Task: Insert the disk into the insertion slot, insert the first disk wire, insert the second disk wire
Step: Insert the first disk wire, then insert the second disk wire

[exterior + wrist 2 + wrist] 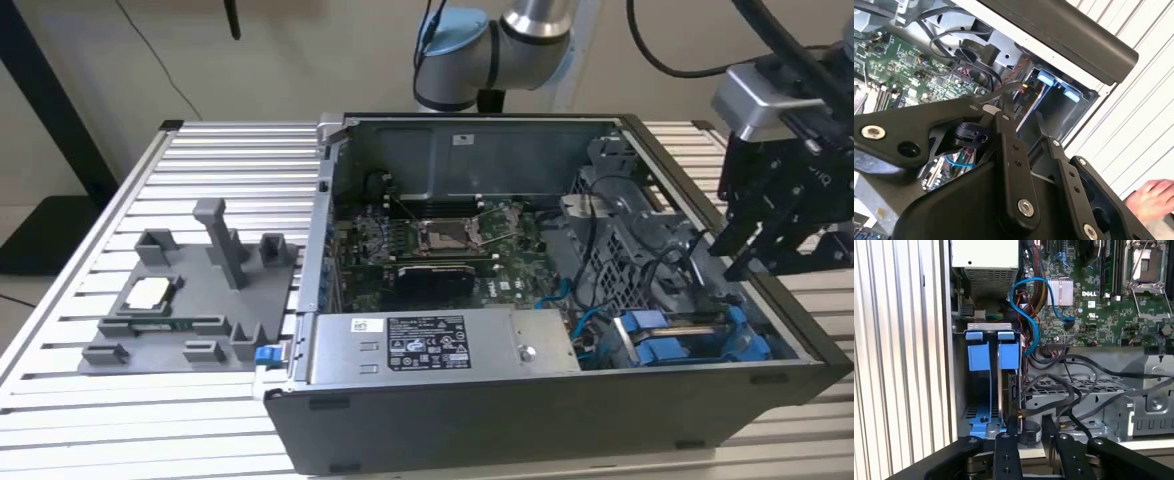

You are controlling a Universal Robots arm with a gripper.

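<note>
In the exterior view, the gripper [747, 262] hangs over the wall of the open computer case [534, 430] on the exterior view's right. It is above the blue-framed disk [674, 342], which sits in the insertion slot [607, 330] at the case's near corner. The power-supply box [427, 345] lies just beside the slot. A grey fixture tray [187, 300] rests well apart on the slatted table [80, 420].

In the second wrist view, blue carrier tabs [1046, 79] show under the case's dark rim. A person's hand [1154, 200] appears over the table slats outside it.

In the first wrist view, the gripper's fingers [1006, 440] stand slightly parted with nothing between them. The disk stands on edge in the slot, with a second blue carrier [979, 357] just beside it. A light blue cable [1036, 315] curls near its top, and black cables [1079, 385] cross the perforated cage [1054, 390] alongside, crowding that side.
</note>
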